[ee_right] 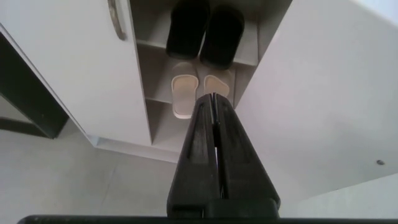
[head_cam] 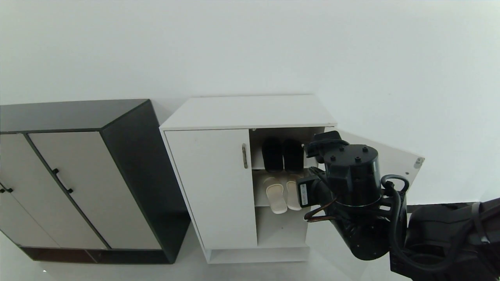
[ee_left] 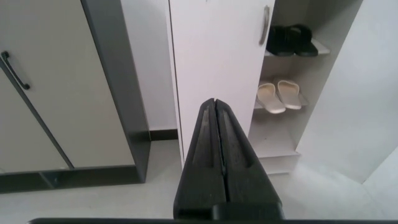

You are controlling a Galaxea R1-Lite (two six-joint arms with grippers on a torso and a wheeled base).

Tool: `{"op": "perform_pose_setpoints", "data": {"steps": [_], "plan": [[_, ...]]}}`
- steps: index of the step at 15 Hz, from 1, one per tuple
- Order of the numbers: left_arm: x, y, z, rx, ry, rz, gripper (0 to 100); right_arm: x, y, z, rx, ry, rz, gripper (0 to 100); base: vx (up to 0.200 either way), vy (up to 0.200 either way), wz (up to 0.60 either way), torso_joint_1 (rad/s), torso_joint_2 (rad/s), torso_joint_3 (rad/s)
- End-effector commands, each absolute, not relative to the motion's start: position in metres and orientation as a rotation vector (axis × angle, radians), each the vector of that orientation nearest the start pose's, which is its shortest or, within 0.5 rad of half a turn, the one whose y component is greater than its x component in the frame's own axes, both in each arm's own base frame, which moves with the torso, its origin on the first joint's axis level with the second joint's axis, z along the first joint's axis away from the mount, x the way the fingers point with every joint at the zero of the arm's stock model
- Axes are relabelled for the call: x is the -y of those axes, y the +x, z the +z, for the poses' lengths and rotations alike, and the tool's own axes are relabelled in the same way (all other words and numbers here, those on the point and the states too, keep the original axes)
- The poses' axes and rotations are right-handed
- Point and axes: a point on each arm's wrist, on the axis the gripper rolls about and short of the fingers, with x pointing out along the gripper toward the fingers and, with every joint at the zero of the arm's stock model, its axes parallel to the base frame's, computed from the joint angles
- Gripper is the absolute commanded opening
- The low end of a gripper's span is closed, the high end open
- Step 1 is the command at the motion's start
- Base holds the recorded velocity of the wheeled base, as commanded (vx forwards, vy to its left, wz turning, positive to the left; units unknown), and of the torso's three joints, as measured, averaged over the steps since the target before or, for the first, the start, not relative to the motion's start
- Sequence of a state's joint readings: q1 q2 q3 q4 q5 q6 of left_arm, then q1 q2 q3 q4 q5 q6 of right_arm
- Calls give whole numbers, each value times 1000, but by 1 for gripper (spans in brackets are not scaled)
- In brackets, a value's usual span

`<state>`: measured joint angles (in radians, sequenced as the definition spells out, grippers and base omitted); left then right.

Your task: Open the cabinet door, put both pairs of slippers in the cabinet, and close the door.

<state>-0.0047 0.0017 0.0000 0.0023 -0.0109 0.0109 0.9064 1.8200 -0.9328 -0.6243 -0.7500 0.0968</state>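
The white cabinet [head_cam: 246, 111] has its right door [head_cam: 390, 160] swung open and its left door [head_cam: 211, 187] closed. A black pair of slippers [head_cam: 283, 154] sits on the top shelf. A cream pair of slippers [head_cam: 282, 190] lies on the shelf below. My right arm [head_cam: 351, 175] hangs in front of the open side. The right gripper [ee_right: 213, 98] is shut and empty, pointing at the shelves, with the cream pair [ee_right: 185, 90] partly behind its tip and the open door [ee_right: 323, 93] beside it. The left gripper [ee_left: 214, 102] is shut and empty, farther back, facing the closed door [ee_left: 214, 50].
A dark cabinet with beige doors [head_cam: 78, 175] stands on the floor close to the left of the white one. A plain wall runs behind both. The bottom compartment [head_cam: 281, 226] of the white cabinet holds nothing. Bare floor [ee_left: 93, 199] lies in front.
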Motion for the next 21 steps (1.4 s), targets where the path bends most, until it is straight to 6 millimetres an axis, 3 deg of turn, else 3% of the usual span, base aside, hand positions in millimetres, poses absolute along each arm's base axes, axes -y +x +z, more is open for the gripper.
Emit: {"op": "perform_pose_setpoints", "data": {"steps": [1, 8, 19, 21], "plan": [[0, -23, 75, -5, 11, -15, 0, -255, 219, 178, -185, -97, 147, 0, 0, 0, 0, 207, -530, -305], [0, -23, 75, -6, 11, -15, 0, -255, 219, 177, -187, -99, 150, 0, 0, 0, 0, 217, -512, -293], [0, -23, 75, -5, 11, -15, 0, -254, 219, 175, -194, -104, 160, 0, 0, 0, 0, 12, -29, -17], [0, -23, 75, -5, 11, -14, 0, -254, 219, 175, -194, -104, 160, 0, 0, 0, -600, 5, 2, 0]]}}
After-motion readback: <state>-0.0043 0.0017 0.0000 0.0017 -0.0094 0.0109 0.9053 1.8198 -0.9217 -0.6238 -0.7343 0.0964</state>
